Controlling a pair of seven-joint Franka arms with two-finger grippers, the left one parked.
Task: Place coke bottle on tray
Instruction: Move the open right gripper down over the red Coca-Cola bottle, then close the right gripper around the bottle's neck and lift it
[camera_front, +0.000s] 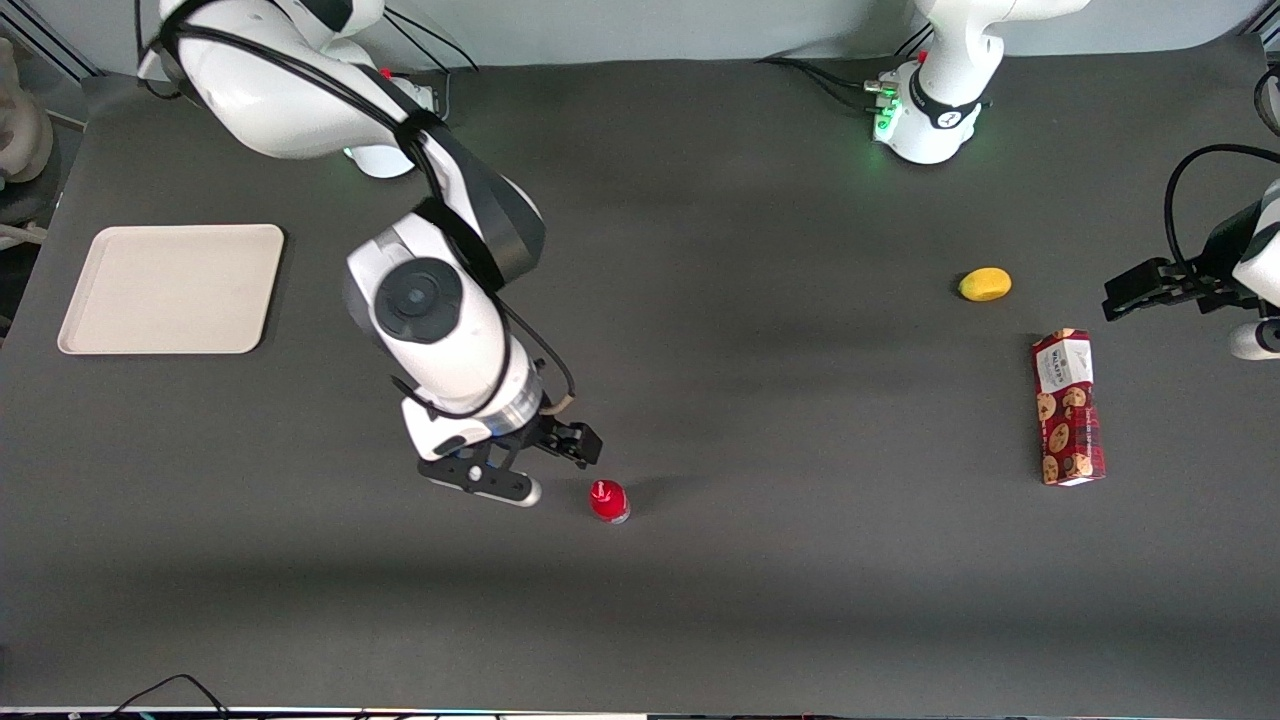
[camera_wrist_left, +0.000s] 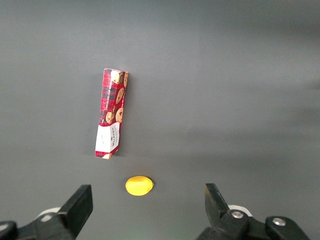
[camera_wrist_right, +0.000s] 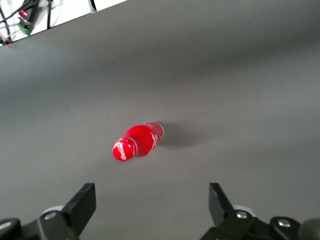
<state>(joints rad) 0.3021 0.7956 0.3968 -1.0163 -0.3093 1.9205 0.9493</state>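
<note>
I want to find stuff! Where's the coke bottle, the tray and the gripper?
coke bottle (camera_front: 609, 501), front view, red body.
tray (camera_front: 172, 288), front view, bare flat middle.
gripper (camera_wrist_right: 152, 204), right wrist view, gap between its open jaws, near the bottle.

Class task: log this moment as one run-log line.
phase: approach | gripper: open, beside bottle | bottle: upright on table, not grasped | tray: empty

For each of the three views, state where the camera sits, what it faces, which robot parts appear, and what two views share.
Front view: high, looking down on table, both arms, tray.
Right wrist view: on the working arm, facing coke bottle; open gripper.
Left wrist view: on the parked arm, facing cookie box, lemon.
Shared: front and right wrist show the bottle.
</note>
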